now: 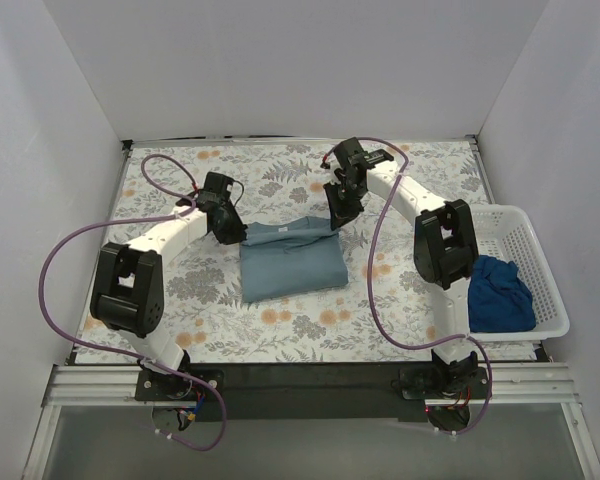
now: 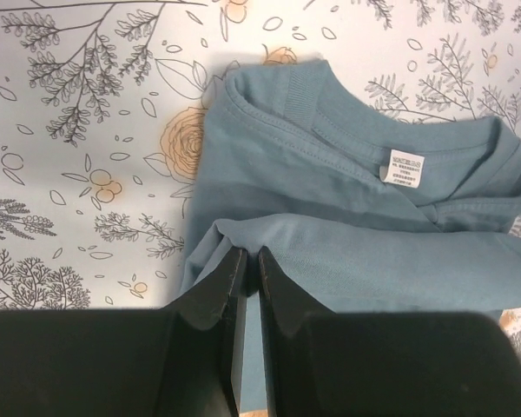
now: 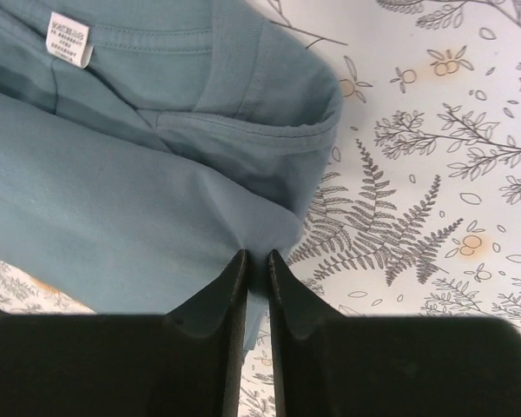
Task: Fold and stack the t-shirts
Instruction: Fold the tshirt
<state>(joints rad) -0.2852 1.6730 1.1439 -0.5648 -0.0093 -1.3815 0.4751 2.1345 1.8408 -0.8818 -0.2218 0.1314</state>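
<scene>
A slate-blue t-shirt lies folded on the flowered tablecloth at mid-table, its collar and white label toward the far edge. At its far-left corner my left gripper is shut, with a fold of the cloth pinched between the tips. My right gripper is at the far-right corner; its jaws stand nearly together with the shirt's edge bunched between them. A darker royal-blue t-shirt lies crumpled in the basket.
The white lattice basket stands at the table's right edge beside the right arm. White walls close in the table on the left, right and back. Purple cables loop from both arms over the cloth.
</scene>
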